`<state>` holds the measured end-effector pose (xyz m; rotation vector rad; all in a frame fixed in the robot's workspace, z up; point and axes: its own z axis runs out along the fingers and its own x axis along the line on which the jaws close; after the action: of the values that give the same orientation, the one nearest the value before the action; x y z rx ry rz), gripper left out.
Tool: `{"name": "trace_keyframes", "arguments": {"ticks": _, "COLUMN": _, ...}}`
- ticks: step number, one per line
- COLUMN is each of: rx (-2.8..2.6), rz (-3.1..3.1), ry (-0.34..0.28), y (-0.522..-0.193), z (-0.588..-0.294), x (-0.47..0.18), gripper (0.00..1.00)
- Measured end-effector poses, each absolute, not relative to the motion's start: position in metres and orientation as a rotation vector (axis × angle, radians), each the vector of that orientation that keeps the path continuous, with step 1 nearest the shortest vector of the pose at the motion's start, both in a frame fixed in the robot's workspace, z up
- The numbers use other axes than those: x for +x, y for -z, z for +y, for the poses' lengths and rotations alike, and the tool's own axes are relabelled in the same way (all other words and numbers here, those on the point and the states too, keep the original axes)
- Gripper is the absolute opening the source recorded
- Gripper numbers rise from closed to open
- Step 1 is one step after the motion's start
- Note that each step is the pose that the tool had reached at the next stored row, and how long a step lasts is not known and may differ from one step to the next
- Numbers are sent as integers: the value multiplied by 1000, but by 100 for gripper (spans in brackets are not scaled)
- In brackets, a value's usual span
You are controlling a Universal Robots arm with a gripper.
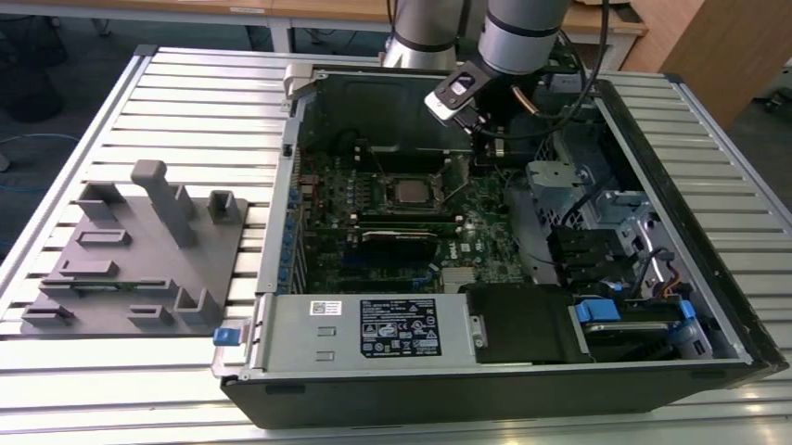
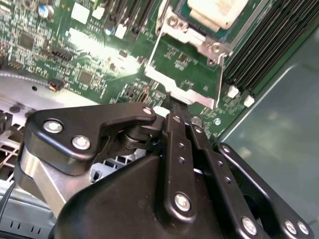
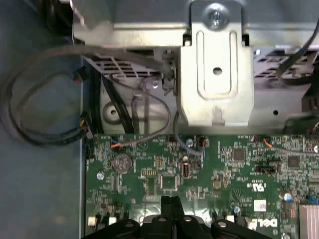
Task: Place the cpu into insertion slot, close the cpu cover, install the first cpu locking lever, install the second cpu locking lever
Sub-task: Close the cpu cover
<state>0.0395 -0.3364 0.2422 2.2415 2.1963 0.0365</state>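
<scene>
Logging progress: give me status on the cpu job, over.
Gripper shut, at open cover's edge. Cpu in slot. Nothing blocking seen.

A robot lab or workshop.
A big grey robot arm (image 1: 526, 32) reaches over a worktop (image 1: 148, 102) made of long metal slats. An open computer (image 1: 520, 394) lies on it, with its green board (image 1: 371, 250) showing. Beside it sits a grey block (image 1: 136, 250) with slots and posts. Wooden tables (image 1: 334, 11) stand behind, on a dark floor (image 1: 74, 46).

Exterior view overlooks the case (image 1: 495, 400); both wrist views hug its motherboard (image 3: 199, 184).
</scene>
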Motion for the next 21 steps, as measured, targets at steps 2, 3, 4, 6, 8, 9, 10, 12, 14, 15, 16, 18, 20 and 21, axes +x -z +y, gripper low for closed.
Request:
{"name": "trace_keyframes", "arguments": {"ticks": 2, "rx": 2239, "rz": 2194, "ry": -41, "y": -242, "z": -336, "x": 34, "gripper": 10}}
{"name": "trace_keyframes", "arguments": {"ticks": 3, "rx": 2238, "rz": 2193, "ry": -44, "y": -242, "z": -336, "x": 31, "gripper": 10}}
{"name": "trace_keyframes", "arguments": {"ticks": 4, "rx": 2237, "rz": 2192, "ry": -46, "y": -242, "z": -336, "x": 28, "gripper": 10}}
{"name": "trace_keyframes", "arguments": {"ticks": 6, "rx": 2235, "rz": 2190, "ry": -51, "y": -242, "z": -336, "x": 23, "gripper": 10}}
{"name": "trace_keyframes", "arguments": {"ticks": 8, "rx": 2233, "rz": 2188, "ry": -54, "y": -242, "z": -336, "x": 19, "gripper": 10}}
{"name": "trace_keyframes", "arguments": {"ticks": 9, "rx": 2233, "rz": 2188, "ry": -55, "y": -242, "z": -336, "x": 17, "gripper": 10}}
{"name": "trace_keyframes", "arguments": {"ticks": 10, "rx": 2232, "rz": 2188, "ry": -56, "y": -242, "z": -336, "x": 14, "gripper": 10}}
{"name": "trace_keyframes", "arguments": {"ticks": 12, "rx": 2232, "rz": 2187, "ry": -57, "y": -242, "z": -336, "x": 10, "gripper": 10}}
{"name": "trace_keyframes", "arguments": {"ticks": 14, "rx": 2231, "rz": 2187, "ry": -58, "y": -241, "z": -336, "x": 6, "gripper": 10}}
{"name": "trace_keyframes", "arguments": {"ticks": 15, "rx": 2231, "rz": 2186, "ry": -58, "y": -241, "z": -336, "x": 4, "gripper": 10}}
{"name": "trace_keyframes", "arguments": {"ticks": 16, "rx": 2231, "rz": 2186, "ry": -59, "y": -241, "z": -336, "x": 1, "gripper": 10}}
{"name": "trace_keyframes", "arguments": {"ticks": 18, "rx": 2230, "rz": 2185, "ry": -61, "y": -241, "z": -336, "x": -4, "gripper": 10}}
{"name": "trace_keyframes", "arguments": {"ticks": 20, "rx": 2229, "rz": 2185, "ry": -63, "y": -241, "z": -336, "x": -10, "gripper": 10}}
{"name": "trace_keyframes", "arguments": {"ticks": 21, "rx": 2229, "rz": 2185, "ry": -63, "y": -241, "z": -336, "x": -12, "gripper": 10}}
